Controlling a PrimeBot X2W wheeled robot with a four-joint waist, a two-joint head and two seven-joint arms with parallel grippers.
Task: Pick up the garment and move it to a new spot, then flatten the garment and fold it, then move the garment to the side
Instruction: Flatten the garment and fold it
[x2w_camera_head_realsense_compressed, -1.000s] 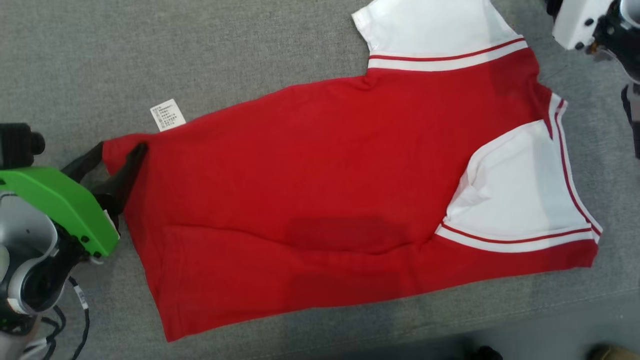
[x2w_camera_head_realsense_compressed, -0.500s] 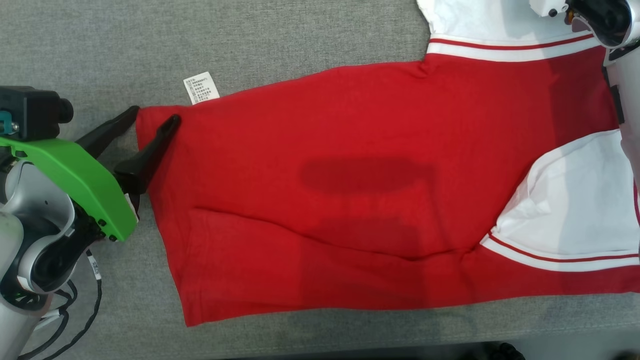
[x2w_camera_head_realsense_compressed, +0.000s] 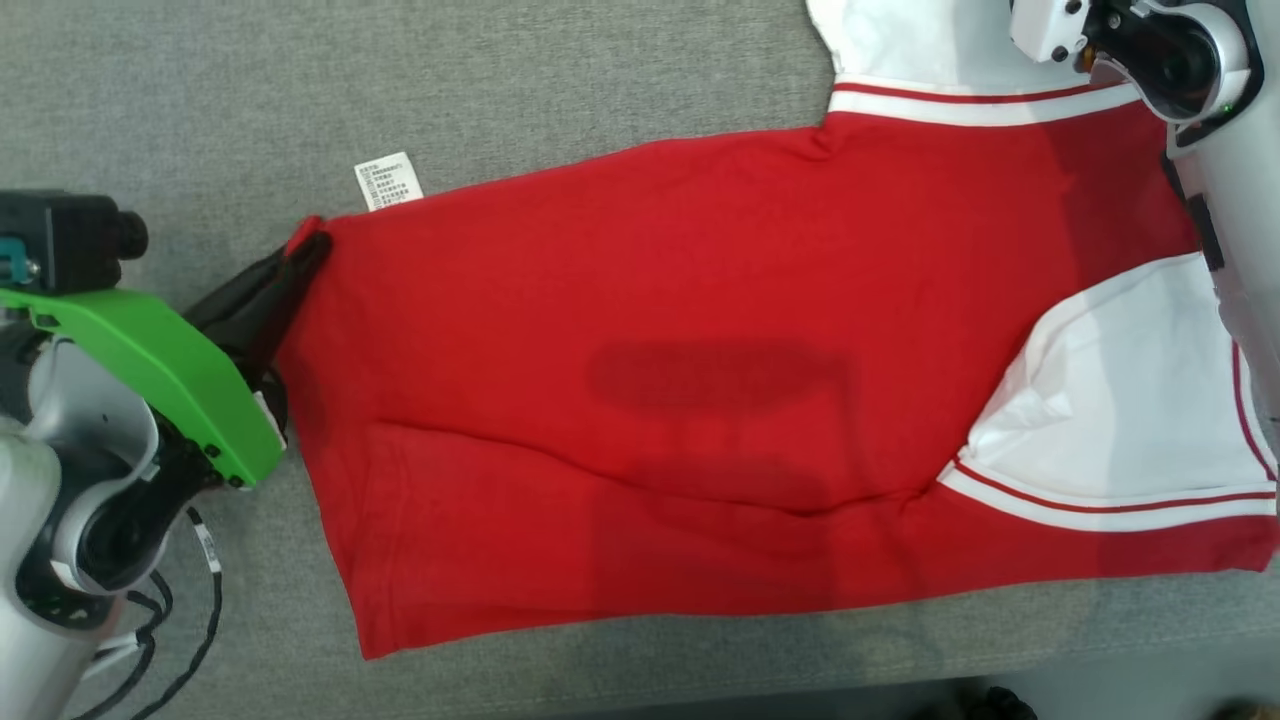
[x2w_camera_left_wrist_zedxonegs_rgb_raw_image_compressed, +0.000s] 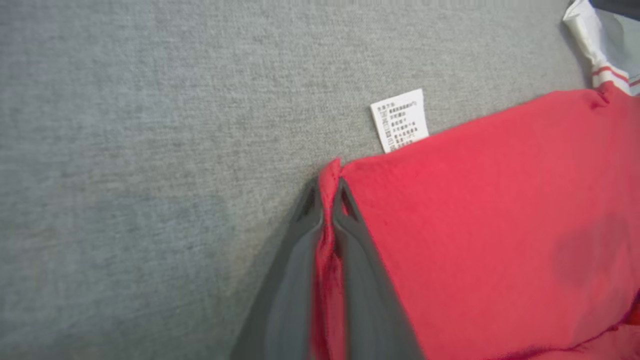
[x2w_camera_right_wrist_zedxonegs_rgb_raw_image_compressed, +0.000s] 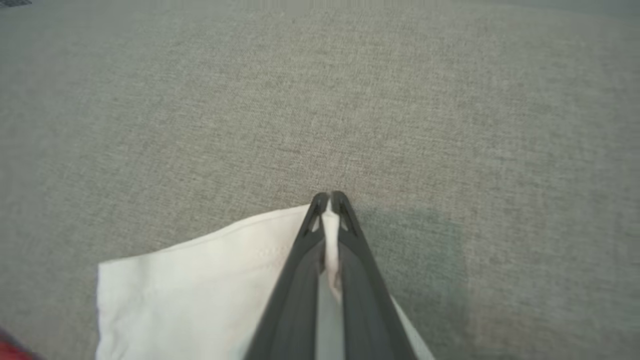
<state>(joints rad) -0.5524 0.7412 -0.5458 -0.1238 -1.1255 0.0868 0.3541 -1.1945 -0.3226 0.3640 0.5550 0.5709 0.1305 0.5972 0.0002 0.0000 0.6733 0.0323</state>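
The garment (x2w_camera_head_realsense_compressed: 720, 380) is a red T-shirt with white sleeves and red-and-white stripes, lying spread across the grey cloth surface. My left gripper (x2w_camera_head_realsense_compressed: 305, 245) is shut on its red hem corner at the left, and the left wrist view shows red cloth (x2w_camera_left_wrist_zedxonegs_rgb_raw_image_compressed: 327, 240) pinched between the dark fingers (x2w_camera_left_wrist_zedxonegs_rgb_raw_image_compressed: 295, 270). A white care label (x2w_camera_head_realsense_compressed: 388, 181) sticks out of the hem beside that corner. In the right wrist view my right gripper (x2w_camera_right_wrist_zedxonegs_rgb_raw_image_compressed: 330, 197) is shut on the edge of the white sleeve (x2w_camera_right_wrist_zedxonegs_rgb_raw_image_compressed: 200, 285). The right arm's wrist (x2w_camera_head_realsense_compressed: 1150, 45) is at the top right over the far sleeve.
The grey fabric surface (x2w_camera_head_realsense_compressed: 500, 80) stretches beyond the shirt on the far side and left. Its near edge runs along the bottom, with dark floor (x2w_camera_head_realsense_compressed: 1000, 700) below. Cables (x2w_camera_head_realsense_compressed: 150, 630) hang from my left arm at the lower left.
Both grippers have gone from open to shut: the left now pinches the red hem corner, the right the white sleeve edge. The head camera shifted, so the shirt sits further right in the picture.
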